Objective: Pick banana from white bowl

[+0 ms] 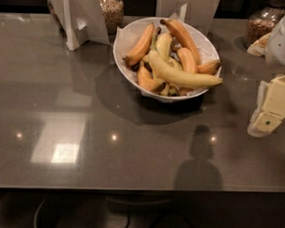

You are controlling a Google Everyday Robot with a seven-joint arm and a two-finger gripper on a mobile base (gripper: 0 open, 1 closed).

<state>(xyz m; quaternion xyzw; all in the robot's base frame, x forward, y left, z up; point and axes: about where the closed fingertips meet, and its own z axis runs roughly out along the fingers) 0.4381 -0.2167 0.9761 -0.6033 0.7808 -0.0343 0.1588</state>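
Observation:
The white bowl (119, 53) stands at the back middle of the grey counter, lined with white paper and holding several bananas. The banana (181, 77), the longest one, pale yellow with a greenish tint, lies across the front of the pile with its tip pointing right over the rim. Shorter, deeper orange bananas lie behind and under it. My gripper (270, 107), cream-coloured, hangs at the right edge of the camera view, to the right of the bowl and apart from it, holding nothing that I can see.
A glass jar of grain (111, 11) stands behind the bowl on the left, another jar (259, 25) at the back right. White card stands (78, 16) are at the back. The counter's front edge (130, 187) runs across the bottom.

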